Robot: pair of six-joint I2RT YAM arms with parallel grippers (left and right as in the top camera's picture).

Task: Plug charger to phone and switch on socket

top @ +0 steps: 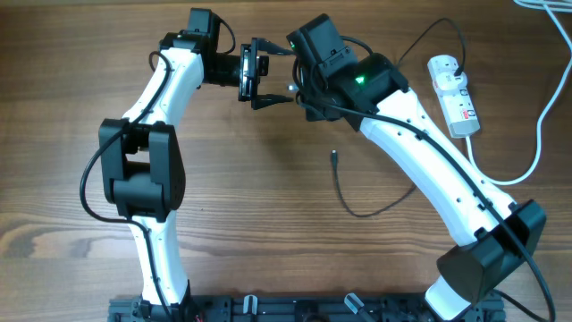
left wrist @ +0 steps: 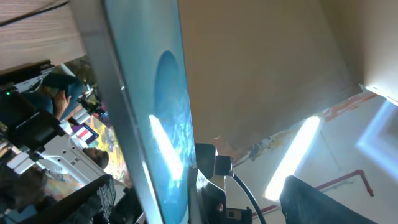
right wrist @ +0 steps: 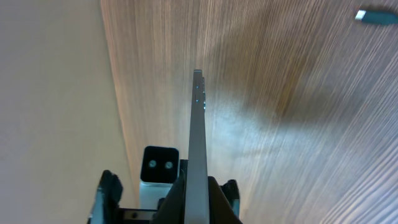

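The phone (right wrist: 198, 124) stands edge-on in my right gripper (right wrist: 198, 186), which is shut on it above the table; its cyan screen is a slanting strip left of centre in the left wrist view (left wrist: 165, 124). My left gripper (left wrist: 205, 202) is open, its fingers spread either side of the phone. In the overhead view the two grippers meet at the far middle, left (top: 257, 76) and right (top: 297, 91). The charger's connector tip (top: 333, 156) lies loose on the table. Its black cable (top: 362, 213) curls under the right arm to the plug (top: 444, 64) in the socket (top: 456, 98).
The socket's thick white cord (top: 536, 134) loops along the right edge of the wooden table (top: 268, 197). A small blurred connector tip (right wrist: 373, 17) shows on the wood at the top right of the right wrist view.
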